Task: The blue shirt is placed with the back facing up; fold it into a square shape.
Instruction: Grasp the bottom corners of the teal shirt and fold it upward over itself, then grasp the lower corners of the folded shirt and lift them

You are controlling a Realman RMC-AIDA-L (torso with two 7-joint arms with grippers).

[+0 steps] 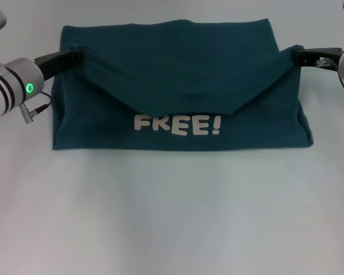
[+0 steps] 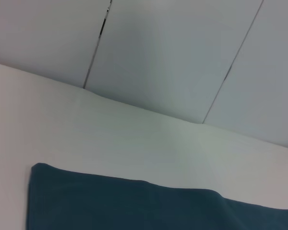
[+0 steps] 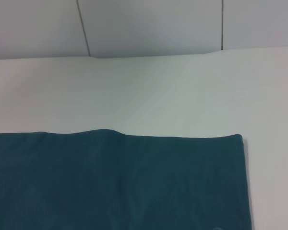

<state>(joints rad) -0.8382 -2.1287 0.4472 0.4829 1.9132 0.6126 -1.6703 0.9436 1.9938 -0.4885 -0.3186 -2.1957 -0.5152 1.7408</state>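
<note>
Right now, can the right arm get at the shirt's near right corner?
Probably yes. The right gripper sits at the blue shirt's right edge, and nothing lies on the table between it and that corner.

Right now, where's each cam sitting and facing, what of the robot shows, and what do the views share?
Head: above, looking forward and down at the blue shirt with its "FREE!" print; left hand and right hand at its sides.
Left wrist: low over the table, facing the wall; no robot parts.
Right wrist: same, facing the wall; no robot parts.
Shared: all see the shirt.
</note>
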